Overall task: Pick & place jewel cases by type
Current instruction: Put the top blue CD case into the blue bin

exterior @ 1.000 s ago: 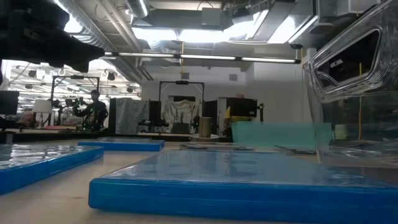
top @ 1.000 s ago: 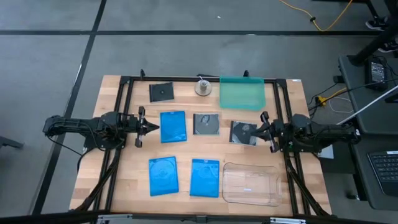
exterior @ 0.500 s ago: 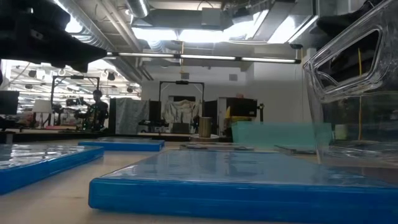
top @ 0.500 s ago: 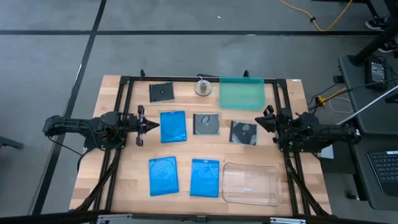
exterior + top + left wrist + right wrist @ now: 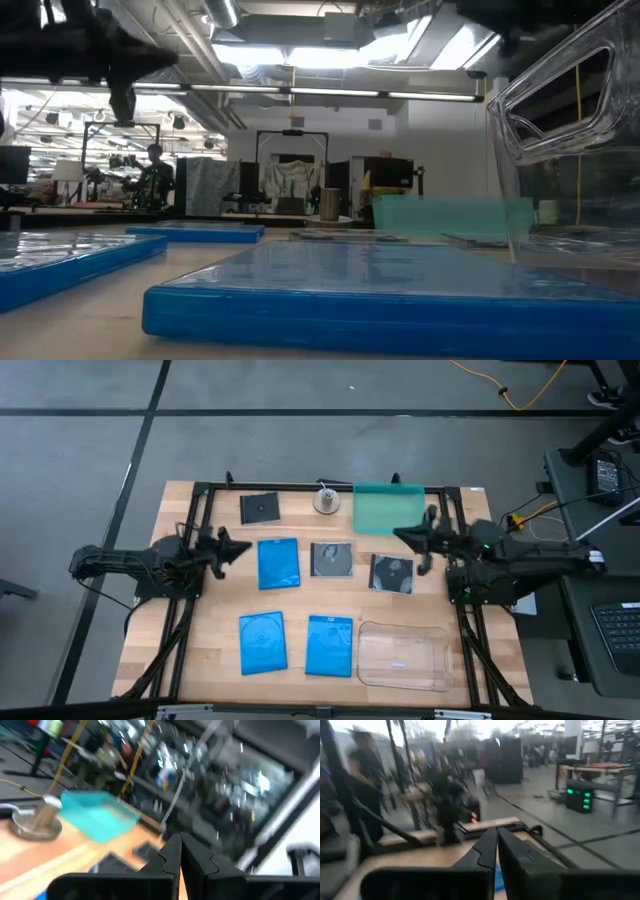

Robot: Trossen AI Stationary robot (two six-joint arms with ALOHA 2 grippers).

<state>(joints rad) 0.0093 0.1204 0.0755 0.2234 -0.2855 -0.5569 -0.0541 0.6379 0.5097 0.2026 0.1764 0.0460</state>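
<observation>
I read no brand or label on any case. On my table point(image 5: 200, 660), three blue jewel cases point(image 5: 278, 563) lie flat: one left of centre, two along the near edge. Three dark jewel cases point(image 5: 331, 559) lie apart: one at the far left, two in the middle row. The teal tray point(image 5: 388, 510) at the far right and the clear tray point(image 5: 403, 656) at the near right both hold nothing. My left hand point(image 5: 247, 548) hangs beside the central blue case, fingers together; my right hand point(image 5: 400, 536) hangs above the rightmost dark case, fingers together.
</observation>
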